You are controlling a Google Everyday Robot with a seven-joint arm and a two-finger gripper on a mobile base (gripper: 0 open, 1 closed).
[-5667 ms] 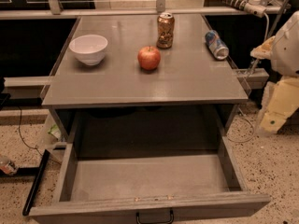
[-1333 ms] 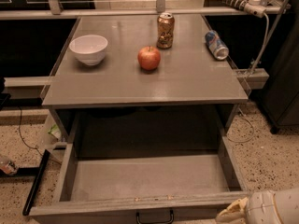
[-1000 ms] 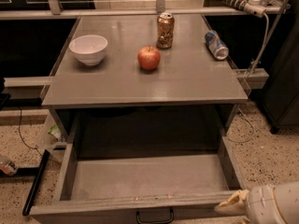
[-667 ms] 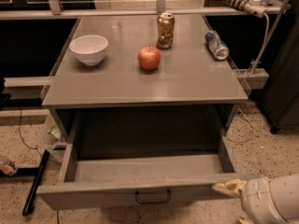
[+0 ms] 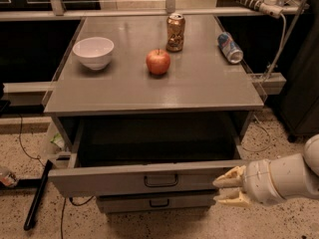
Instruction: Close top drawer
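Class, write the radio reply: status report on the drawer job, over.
Claw open, at right end of top drawer front. Drawer partly out, not shut. Nothing seen blocking its path.

No text, brand or number can be read anywhere. The upright can [image 5: 175, 32] and the can lying on its side [image 5: 230, 47], both on the bench [image 5: 199, 91], show coloured print that cannot be made out. The gripper [image 5: 222, 191] is low at the right, by the right end of the top drawer [image 5: 124, 179] front, with no legible mark.
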